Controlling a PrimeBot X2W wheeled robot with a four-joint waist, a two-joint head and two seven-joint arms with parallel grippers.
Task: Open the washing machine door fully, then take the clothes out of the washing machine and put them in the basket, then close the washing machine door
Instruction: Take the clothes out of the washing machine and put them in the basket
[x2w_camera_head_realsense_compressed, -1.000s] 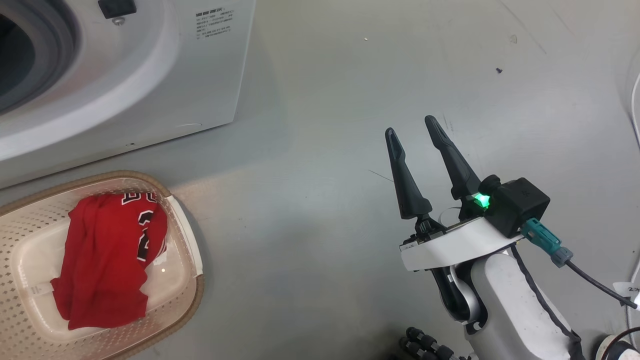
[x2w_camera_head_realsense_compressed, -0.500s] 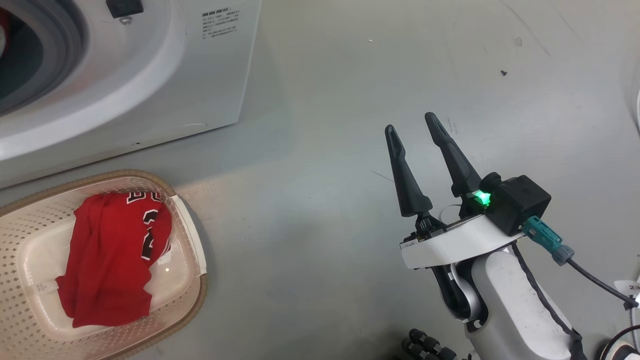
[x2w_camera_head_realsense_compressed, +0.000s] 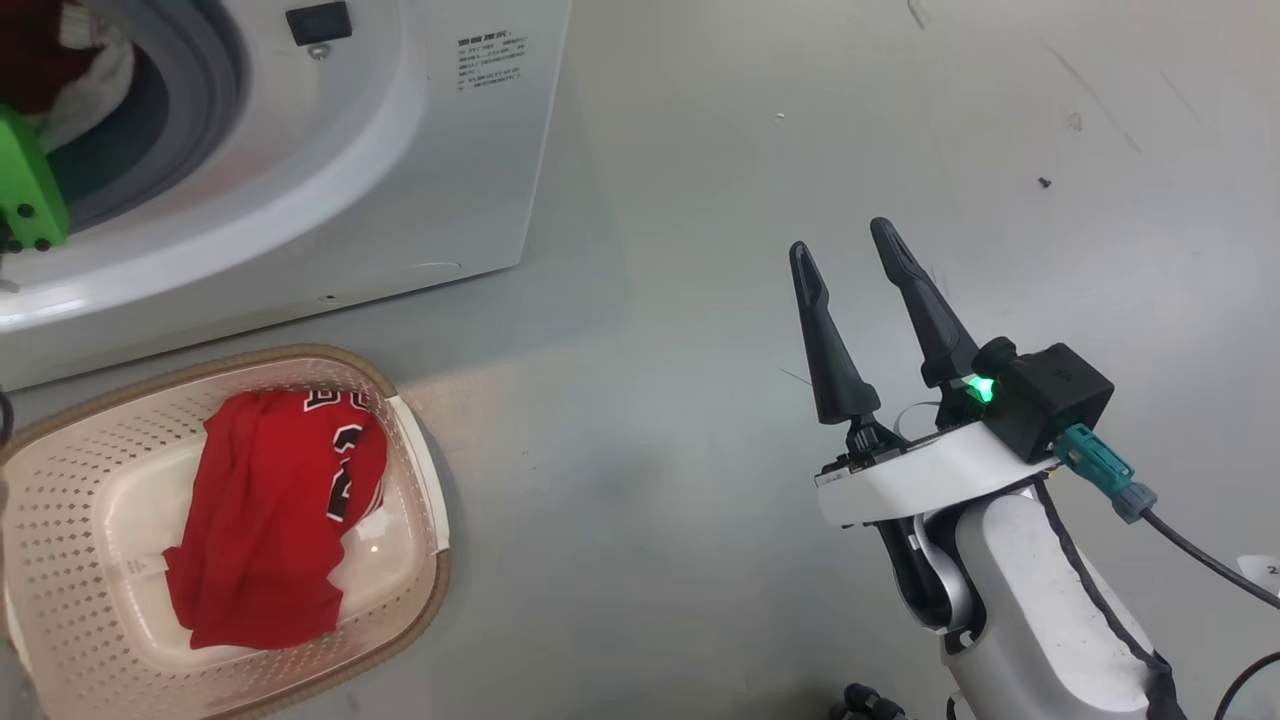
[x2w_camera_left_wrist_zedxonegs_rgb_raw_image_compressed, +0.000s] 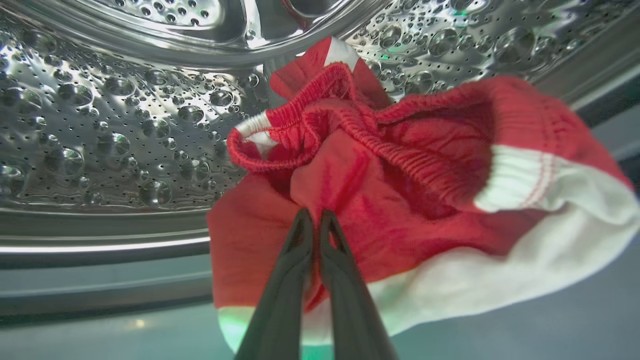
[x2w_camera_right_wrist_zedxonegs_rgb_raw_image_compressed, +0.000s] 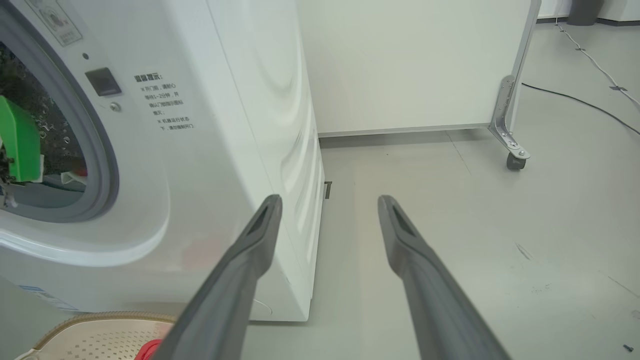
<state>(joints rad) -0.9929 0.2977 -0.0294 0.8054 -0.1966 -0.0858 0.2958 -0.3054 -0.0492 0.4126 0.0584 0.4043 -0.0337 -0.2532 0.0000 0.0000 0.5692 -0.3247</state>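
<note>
1. Left claw (x2w_camera_left_wrist_zedxonegs_rgb_raw_image_compressed: 315, 216): my two fingers are pressed together and pinch a fold of the red garment (x2w_camera_left_wrist_zedxonegs_rgb_raw_image_compressed: 400, 175). My fingertips sit in the cloth at its near middle. How much cloth lies between them is hidden.

2. Red garment: it is inside the steel drum (x2w_camera_left_wrist_zedxonegs_rgb_raw_image_compressed: 100, 125) of the washing machine (x2w_camera_head_realsense_compressed: 420, 170), at the mouth. It hangs bunched from my pinch. Its long axis runs across the left wrist view. The ribbed gathered band points toward the far wall of the drum. The white trim lies on the near side, and my fingers cover part of it. In the head view it reads as a dark red and white patch in the opening, cut off by the top left corner.

3. Green part (x2w_camera_head_realsense_compressed: 25, 190): it sits at the drum opening, cut off by the left edge of the head view. What it joins to I cannot make out.

4. Right claw (x2w_camera_head_realsense_compressed: 841, 238): fingers spread wide, holding nothing. It hangs over the bare floor (x2w_camera_head_realsense_compressed: 650, 400), well to the right of the machine, fingers pointing far.

5. Basket (x2w_camera_head_realsense_compressed: 420, 500): it stands on the floor just near of the machine front. Its left and near ends are cut off.

6. Red jersey (x2w_camera_head_realsense_compressed: 270, 520): it lies crumpled in the basket. Its long axis runs from far right to near left. The black-and-white numbers lie face up along the right side and cannot be read.

7. The printed label on the machine front is too small to read.
</note>
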